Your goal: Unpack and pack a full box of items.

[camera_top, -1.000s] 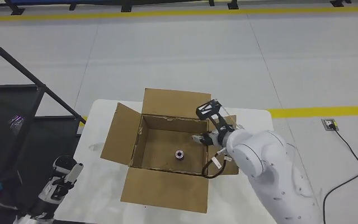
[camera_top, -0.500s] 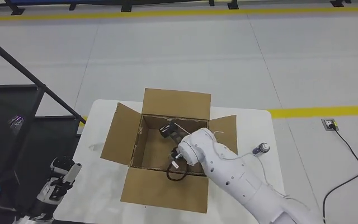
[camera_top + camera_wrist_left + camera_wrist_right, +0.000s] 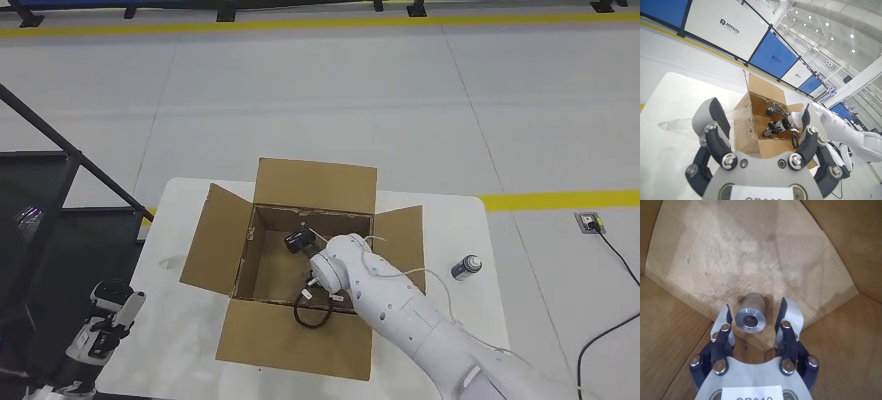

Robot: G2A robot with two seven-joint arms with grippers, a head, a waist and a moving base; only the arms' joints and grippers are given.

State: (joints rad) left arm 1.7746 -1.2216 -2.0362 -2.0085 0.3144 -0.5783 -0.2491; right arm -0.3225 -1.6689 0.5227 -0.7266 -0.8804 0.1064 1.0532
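- While the right gripper (image 3: pixel 755 311) hangs open astride the metal tube (image 3: pixel 753 301) in the box (image 3: pixel 315 185), nothing's held.
- Tube looks heavy, rigid, slick; pinch its round sides.
- Left gripper (image 3: pixel 761 111) open too.

Industrial hall: partition panels (image 3: pixel 772 56), yellow floor lines (image 3: pixel 300 22).

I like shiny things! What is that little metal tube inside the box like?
The metal tube is short, grey and thick-walled, with a round hole through its middle and a shiny flat end facing the wrist camera. It seems to stand on end on the cardboard floor of the box. The open right gripper has one finger on each side, with small gaps, so nothing grips it.
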